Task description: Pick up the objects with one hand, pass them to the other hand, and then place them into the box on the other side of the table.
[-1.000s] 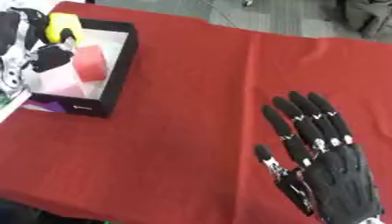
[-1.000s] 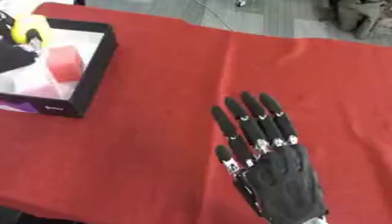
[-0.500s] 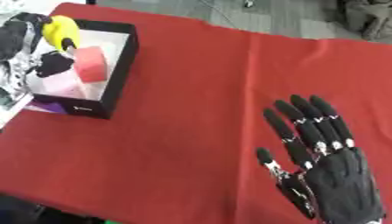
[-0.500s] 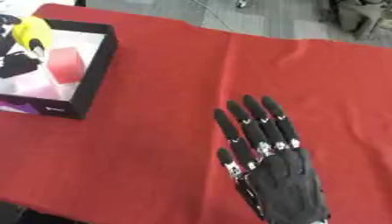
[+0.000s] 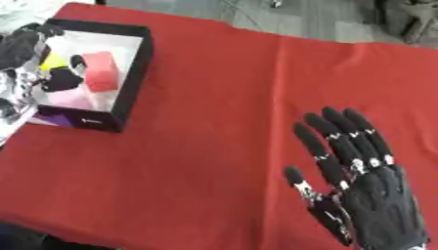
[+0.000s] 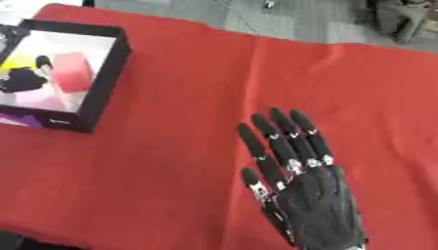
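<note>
A black-walled box with a white floor stands at the left edge of the red table. Inside lie a red block and a pink piece. My left hand reaches into the box from the left, its black fingers opened, letting go of a yellow object low over the box floor. My right hand hovers flat over the lower right of the table, fingers straight and spread, holding nothing.
A red cloth covers the table. A purple label shows on the box's near wall. Grey floor lies beyond the far edge, with a dark shape at the upper right.
My left hand has lowered the yellow object from above the box's far rim down into the box. The right hand stays spread; the camera has shifted slightly.
</note>
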`<move>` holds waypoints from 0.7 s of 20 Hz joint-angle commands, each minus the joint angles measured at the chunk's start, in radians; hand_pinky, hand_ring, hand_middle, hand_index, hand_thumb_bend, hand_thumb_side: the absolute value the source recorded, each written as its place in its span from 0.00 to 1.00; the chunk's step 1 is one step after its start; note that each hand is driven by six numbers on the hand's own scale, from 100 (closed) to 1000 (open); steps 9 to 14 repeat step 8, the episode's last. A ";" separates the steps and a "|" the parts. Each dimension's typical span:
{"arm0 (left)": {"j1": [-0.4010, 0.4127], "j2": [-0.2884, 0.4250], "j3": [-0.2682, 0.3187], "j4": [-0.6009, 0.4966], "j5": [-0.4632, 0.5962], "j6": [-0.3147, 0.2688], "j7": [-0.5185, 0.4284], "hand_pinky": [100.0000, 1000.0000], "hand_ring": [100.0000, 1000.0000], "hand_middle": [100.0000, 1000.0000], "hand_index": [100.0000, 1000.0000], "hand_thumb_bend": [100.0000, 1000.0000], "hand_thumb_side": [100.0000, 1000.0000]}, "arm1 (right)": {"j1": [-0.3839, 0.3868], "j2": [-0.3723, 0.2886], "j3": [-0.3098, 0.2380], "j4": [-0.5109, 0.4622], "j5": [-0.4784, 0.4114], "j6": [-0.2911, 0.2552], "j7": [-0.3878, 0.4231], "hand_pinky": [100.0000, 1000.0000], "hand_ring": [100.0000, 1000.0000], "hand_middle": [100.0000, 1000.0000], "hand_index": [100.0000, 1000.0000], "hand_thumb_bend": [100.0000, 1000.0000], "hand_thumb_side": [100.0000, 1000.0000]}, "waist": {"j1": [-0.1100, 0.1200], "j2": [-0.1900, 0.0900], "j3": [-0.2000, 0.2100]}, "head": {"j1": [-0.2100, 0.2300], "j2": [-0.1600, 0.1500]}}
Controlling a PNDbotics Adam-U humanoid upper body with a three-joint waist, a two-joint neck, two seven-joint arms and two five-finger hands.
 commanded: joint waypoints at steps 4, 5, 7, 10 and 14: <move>0.024 0.016 0.049 -0.266 0.321 -0.097 0.125 0.77 0.75 0.77 0.79 0.00 0.68 | 0.004 -0.012 -0.050 -0.019 -0.027 0.016 -0.040 0.81 0.84 0.77 0.87 0.34 0.00 | 0.004 -0.023 0.004 | -0.039 0.010; 0.041 0.020 0.050 -0.320 0.383 -0.114 0.132 0.76 0.75 0.78 0.79 0.00 0.71 | 0.006 -0.014 -0.062 -0.019 -0.041 0.017 -0.051 0.80 0.84 0.77 0.87 0.30 0.00 | 0.003 -0.024 0.004 | -0.046 0.012; 0.065 0.016 0.057 -0.389 0.495 -0.164 0.144 0.73 0.74 0.77 0.78 0.00 0.66 | 0.014 -0.018 -0.091 -0.019 -0.090 0.023 -0.077 0.76 0.84 0.77 0.86 0.27 0.00 | 0.001 -0.027 0.003 | -0.059 0.015; 0.073 0.008 0.062 -0.401 0.545 -0.206 0.150 0.72 0.75 0.79 0.80 0.00 0.65 | 0.019 -0.019 -0.108 -0.019 -0.128 0.032 -0.094 0.72 0.85 0.76 0.85 0.26 0.00 | -0.001 -0.028 0.003 | -0.065 0.016; 0.073 0.008 0.062 -0.401 0.545 -0.206 0.150 0.72 0.75 0.79 0.80 0.00 0.65 | 0.019 -0.019 -0.108 -0.019 -0.128 0.032 -0.094 0.72 0.85 0.76 0.85 0.26 0.00 | -0.001 -0.028 0.003 | -0.065 0.016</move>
